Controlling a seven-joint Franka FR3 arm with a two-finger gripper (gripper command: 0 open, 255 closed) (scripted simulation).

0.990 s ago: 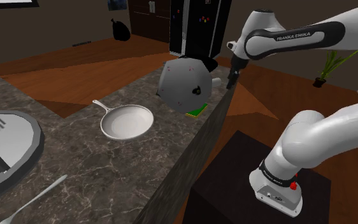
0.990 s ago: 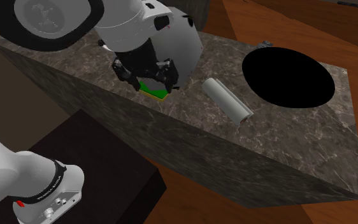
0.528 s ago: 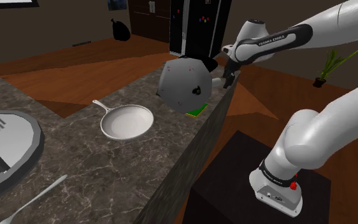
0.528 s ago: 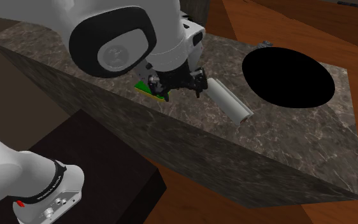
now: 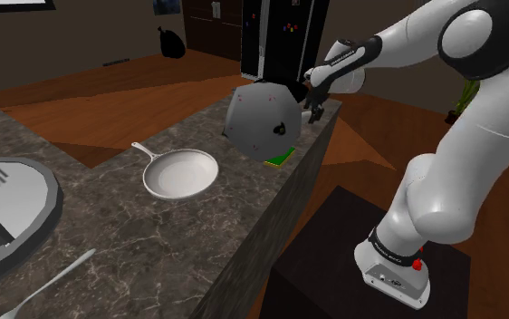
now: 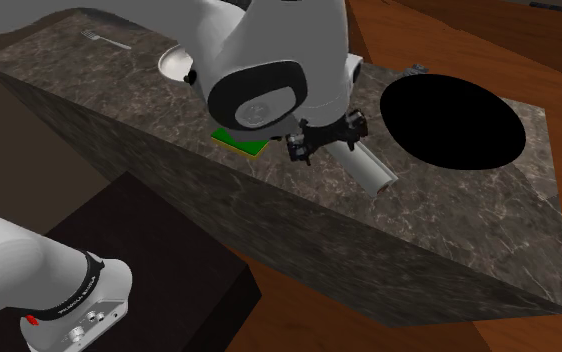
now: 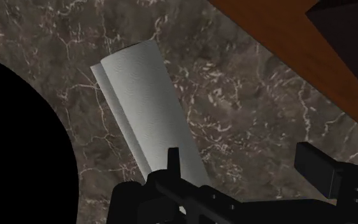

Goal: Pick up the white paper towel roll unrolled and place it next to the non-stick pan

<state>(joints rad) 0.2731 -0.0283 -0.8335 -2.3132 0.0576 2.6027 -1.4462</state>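
The gripper [image 6: 327, 140] is held spread over one end of the roll [image 7: 147, 105], untouched, which is laid flat on the counter [image 7: 235, 95] beside a black area [image 7: 12, 153].

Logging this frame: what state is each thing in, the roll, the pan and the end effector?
paper towel roll: lying on its side on the counter, not held.
pan: upright on the counter, empty.
end effector: open, above one end of the roll.
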